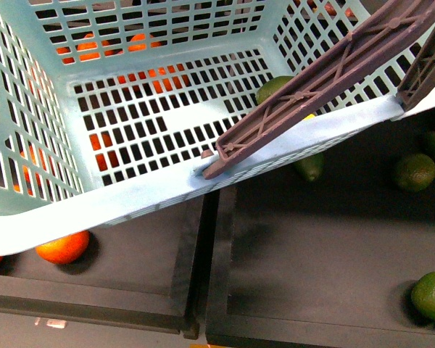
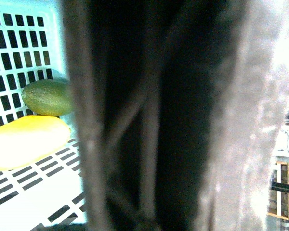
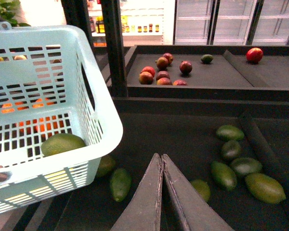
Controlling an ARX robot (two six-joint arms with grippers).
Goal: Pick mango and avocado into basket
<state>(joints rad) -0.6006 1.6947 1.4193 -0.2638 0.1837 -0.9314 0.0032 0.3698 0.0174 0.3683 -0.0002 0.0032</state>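
The teal basket [image 1: 94,210] hangs tilted above the dark bins, its brown handle [image 1: 312,94] swung up to the right. In the left wrist view the yellow mango [image 2: 26,142] and the green avocado [image 2: 47,97] lie touching on the basket's slotted bottom [image 2: 19,48]. The avocado also shows in the front view [image 1: 274,88] and through the basket wall in the right wrist view [image 3: 62,143]. My left gripper is shut on the basket's handle [image 2: 135,120], which fills that view, blurred; its fingers are hidden. My right gripper [image 3: 161,156] is shut and empty, over the dark bin beside the basket [image 3: 86,125].
Loose green fruits [image 3: 241,168] lie in the bin under my right gripper, others in the front view [image 1: 415,172]. Oranges [image 1: 62,248] lie in the left bin below the basket. Red-blushed fruits [image 3: 161,72] sit in a farther bin. A bin divider [image 1: 203,275] runs between the trays.
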